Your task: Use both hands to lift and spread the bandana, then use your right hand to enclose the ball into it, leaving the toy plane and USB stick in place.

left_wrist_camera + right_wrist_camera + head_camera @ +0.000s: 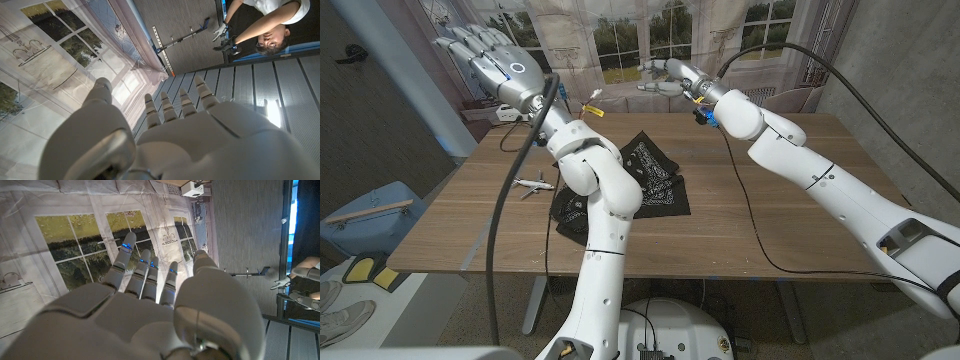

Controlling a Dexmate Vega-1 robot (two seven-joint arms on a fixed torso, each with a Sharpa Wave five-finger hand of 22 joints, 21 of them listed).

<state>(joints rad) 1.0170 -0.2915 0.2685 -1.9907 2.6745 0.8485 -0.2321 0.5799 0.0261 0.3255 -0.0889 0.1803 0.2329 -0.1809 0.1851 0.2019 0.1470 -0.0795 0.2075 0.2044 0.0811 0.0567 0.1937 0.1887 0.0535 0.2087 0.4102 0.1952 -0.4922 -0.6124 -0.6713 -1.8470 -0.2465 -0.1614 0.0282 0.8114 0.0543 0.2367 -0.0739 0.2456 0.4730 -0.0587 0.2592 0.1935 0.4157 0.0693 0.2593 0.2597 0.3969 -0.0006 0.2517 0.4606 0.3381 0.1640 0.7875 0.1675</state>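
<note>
Both arms are raised well above the worktop [800, 215]. The left hand [485, 52] is up at the far left, fingers straight and spread, holding nothing; the left wrist view shows the same released hand [200, 135] against a window backdrop [45, 60], with a person [265, 25] beyond. The right hand [665, 74] hangs high over the far edge, fingers extended and apart, also released, as the right wrist view confirms [150, 295]. The bandana [660, 175] lies crumpled mid-worktop, partly hidden by the left arm. The plane [532, 185] sits left of it, near but apart.
</note>
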